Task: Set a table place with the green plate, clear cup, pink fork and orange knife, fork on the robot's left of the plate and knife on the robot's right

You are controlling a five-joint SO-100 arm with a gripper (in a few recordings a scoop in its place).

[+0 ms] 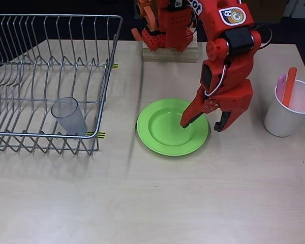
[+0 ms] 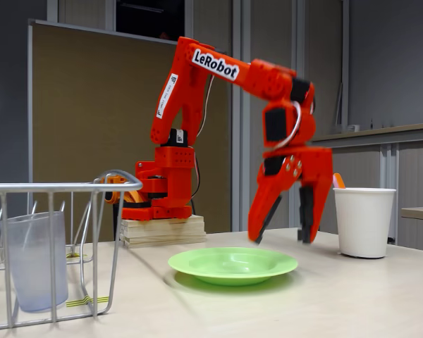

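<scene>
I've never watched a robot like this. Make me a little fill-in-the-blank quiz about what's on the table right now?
1. The clear cup stands inside the wire ____.
2. The pink fork and orange knife stick out of a ____ cup.
3. The robot's hand hangs over the right rim of the green plate with its fingers ____.
4. The colour of the robot arm is ____.

Missing words: rack; white; open; orange-red

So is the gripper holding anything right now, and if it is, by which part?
Nothing is held. The gripper is open above the green plate's right side, with only air between its fingers.
</scene>
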